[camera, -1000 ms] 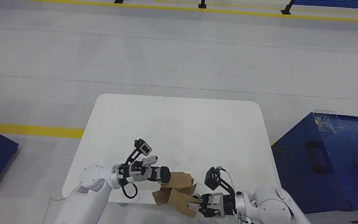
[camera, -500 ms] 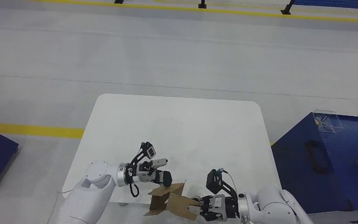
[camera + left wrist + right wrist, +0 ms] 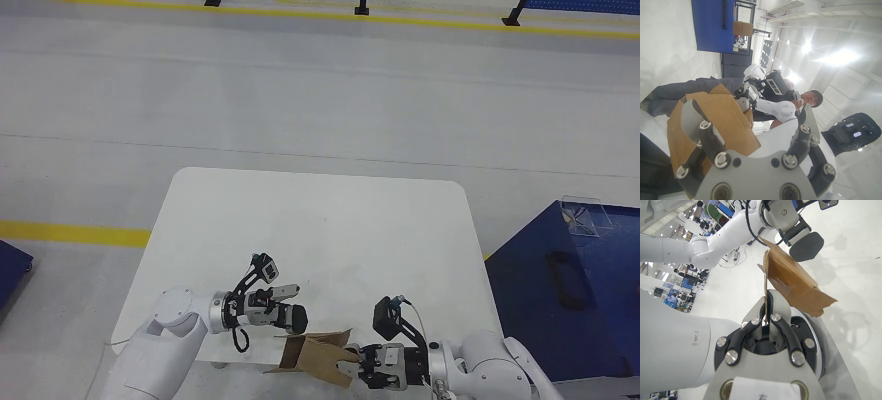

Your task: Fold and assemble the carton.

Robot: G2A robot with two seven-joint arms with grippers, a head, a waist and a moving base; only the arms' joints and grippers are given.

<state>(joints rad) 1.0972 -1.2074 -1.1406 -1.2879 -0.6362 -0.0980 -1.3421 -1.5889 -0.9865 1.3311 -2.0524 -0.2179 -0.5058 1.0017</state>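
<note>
the carton (image 3: 318,355) is brown cardboard, partly folded with loose flaps. it sits at the middle of the table's near edge, jutting partly past that edge, and it is tilted, with one open end toward the left arm.

the right gripper (image 3: 765,303) has its fingers pressed together on a thin flap of the carton. the flap's edge stands upright between the two pads, and the rest of the carton spreads away from it over the white top. in the top view this gripper is at the carton's right end.

the left gripper (image 3: 290,305) is at the carton's other end, just beyond its far left corner, with its fingers (image 3: 694,117) spread wide apart. in the left wrist view one of them lies across the carton's broad face; whether it touches the cardboard cannot be told. in the right wrist view a dark pad of the same gripper is just beside the carton's upper flap.

the table (image 3: 320,230) is white with rounded corners. a blue box (image 3: 570,290) stands on the floor off the table's right edge.
</note>
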